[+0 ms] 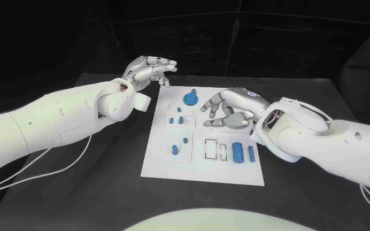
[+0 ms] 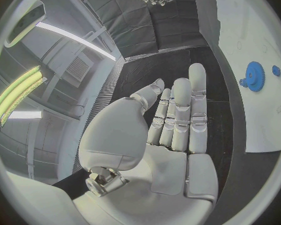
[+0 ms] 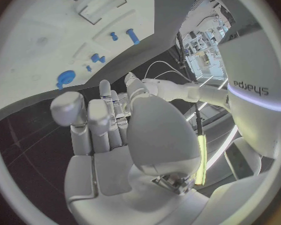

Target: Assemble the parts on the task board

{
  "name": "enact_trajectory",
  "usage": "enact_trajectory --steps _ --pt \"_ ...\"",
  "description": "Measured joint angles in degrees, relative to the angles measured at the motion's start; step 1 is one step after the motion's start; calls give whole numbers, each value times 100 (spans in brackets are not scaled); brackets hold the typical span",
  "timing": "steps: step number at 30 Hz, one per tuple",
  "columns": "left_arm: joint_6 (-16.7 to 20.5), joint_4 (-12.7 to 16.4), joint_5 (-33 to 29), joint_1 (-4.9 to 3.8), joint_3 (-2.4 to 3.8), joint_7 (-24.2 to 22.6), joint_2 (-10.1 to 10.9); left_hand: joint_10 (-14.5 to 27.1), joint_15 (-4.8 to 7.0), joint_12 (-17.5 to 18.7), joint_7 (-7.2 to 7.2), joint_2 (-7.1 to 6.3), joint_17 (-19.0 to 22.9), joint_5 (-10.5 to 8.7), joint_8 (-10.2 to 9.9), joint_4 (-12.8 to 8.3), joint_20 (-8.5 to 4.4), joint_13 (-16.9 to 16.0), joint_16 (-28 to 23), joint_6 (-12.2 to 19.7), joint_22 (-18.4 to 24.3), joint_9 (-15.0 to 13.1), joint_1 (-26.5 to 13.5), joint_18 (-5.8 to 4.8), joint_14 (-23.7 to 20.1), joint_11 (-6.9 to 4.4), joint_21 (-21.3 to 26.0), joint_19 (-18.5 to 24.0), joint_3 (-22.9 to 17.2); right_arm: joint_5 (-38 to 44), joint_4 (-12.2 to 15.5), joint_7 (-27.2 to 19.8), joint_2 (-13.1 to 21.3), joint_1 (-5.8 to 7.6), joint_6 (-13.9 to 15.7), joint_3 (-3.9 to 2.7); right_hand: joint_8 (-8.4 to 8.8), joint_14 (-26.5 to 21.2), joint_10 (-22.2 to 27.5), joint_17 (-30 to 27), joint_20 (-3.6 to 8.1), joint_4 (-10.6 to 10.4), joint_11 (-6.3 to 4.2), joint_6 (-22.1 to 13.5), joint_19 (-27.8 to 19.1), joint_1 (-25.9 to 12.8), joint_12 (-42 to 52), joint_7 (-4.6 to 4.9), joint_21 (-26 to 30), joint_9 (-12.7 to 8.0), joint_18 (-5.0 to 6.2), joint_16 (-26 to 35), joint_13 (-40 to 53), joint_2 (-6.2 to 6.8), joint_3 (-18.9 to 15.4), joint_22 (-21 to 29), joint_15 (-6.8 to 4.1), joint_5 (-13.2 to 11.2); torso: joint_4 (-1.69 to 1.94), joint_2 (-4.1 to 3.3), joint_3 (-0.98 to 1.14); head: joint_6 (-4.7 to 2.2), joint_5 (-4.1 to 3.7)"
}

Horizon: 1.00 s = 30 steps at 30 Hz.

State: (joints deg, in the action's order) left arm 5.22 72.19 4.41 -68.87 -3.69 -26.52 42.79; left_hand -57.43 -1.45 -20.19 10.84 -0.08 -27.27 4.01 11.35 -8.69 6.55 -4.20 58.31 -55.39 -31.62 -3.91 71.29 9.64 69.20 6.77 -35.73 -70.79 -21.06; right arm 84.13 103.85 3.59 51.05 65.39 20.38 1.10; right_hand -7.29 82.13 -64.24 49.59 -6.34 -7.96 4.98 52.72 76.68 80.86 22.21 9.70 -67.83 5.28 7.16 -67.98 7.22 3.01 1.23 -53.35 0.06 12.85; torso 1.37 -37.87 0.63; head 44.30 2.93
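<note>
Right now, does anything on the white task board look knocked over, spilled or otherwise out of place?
Nothing stands out. The white task board lies flat on the black table, with the small blue parts, like the blue gear and the blue cylinder, all resting on it. Both silver hands, left hand and right hand, hold nothing.
</note>
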Motion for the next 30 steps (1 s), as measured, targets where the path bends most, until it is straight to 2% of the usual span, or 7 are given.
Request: enact_trajectory --steps 5,7,10,15,21,26,30 --pt "3 46 0 3 -22 4 57 0 0 0 0 0 0 0 -1 0 0 0 0 0 0 0 0 0 0 0 0 0 0 -751 156 360 627 76 58 -2 -448 190 -716 740 205 -608 -251 308 378 -702 878 -242 -583 149 -145 -459 577 28 -418 -830 -185 522 -10 9 -12 -29 -187" --pt "6 75 0 3 -29 6 92 0 0 0 0 0 0 0 -1 0 0 0 0 0 0 0 0 0 0 0 0 0 0 -949 215 585 840 88 60 6 -690 181 -749 1116 275 -775 -279 295 494 -778 1446 -293 -809 239 -188 -693 1058 -2 -559 -1171 -234 582 -27 16 -17 -35 -264" --pt "8 123 0 3 -36 7 135 0 0 0 0 0 0 0 -1 0 0 0 0 0 0 0 0 0 0 0 0 0 0 -1078 285 878 1078 80 59 49 -1206 202 -677 1772 314 -854 -347 46 611 -849 3103 -335 -1097 420 -232 -1084 2952 -77 -833 -1612 -255 582 -52 18 -14 -53 -361" --pt "22 167 0 3 -67 7 221 0 0 0 0 0 5 0 -1 0 0 0 0 0 -1 0 0 0 0 0 0 0 0 -1068 460 1347 1362 -6 30 153 -1627 201 -743 2375 328 -862 -346 -171 699 -868 4043 -346 -1316 547 -321 -1416 4215 -209 -1031 -1967 -254 613 -94 30 -11 -67 -445" --pt "34 206 0 2 -84 7 223 0 0 0 0 0 5 0 -1 0 0 0 0 0 -1 0 0 -1 0 0 0 0 0 -927 585 1728 1495 -33 -94 296 -1930 201 -886 2491 328 -877 -366 -250 699 -871 4440 -365 -1338 622 -321 -1450 4842 -252 -1202 -2021 -254 581 -119 46 -17 -71 -531" --pt "15 221 0 2 -91 6 225 22 0 -22 0 0 11 0 25 -17 0 0 0 0 6 0 0 -1 0 -22 23 0 17 -811 643 1969 1554 -59 -266 439 -2016 201 -906 2521 328 -873 -345 -340 699 -953 4528 -352 -1338 624 -320 -1471 5023 -334 -1309 -2021 -254 460 -115 47 -20 -79 -571" --pt "5 214 0 3 -96 2 247 22 0 -22 0 0 11 0 25 -17 13 0 0 0 6 0 0 -1 0 -22 23 13 17 -717 693 2073 1545 -166 -361 487 -2045 202 -968 2534 328 -865 -346 -382 698 -954 4608 -353 -1337 629 -320 -1471 5143 -332 -1348 -2021 -254 433 -118 47 -20 -64 -560"
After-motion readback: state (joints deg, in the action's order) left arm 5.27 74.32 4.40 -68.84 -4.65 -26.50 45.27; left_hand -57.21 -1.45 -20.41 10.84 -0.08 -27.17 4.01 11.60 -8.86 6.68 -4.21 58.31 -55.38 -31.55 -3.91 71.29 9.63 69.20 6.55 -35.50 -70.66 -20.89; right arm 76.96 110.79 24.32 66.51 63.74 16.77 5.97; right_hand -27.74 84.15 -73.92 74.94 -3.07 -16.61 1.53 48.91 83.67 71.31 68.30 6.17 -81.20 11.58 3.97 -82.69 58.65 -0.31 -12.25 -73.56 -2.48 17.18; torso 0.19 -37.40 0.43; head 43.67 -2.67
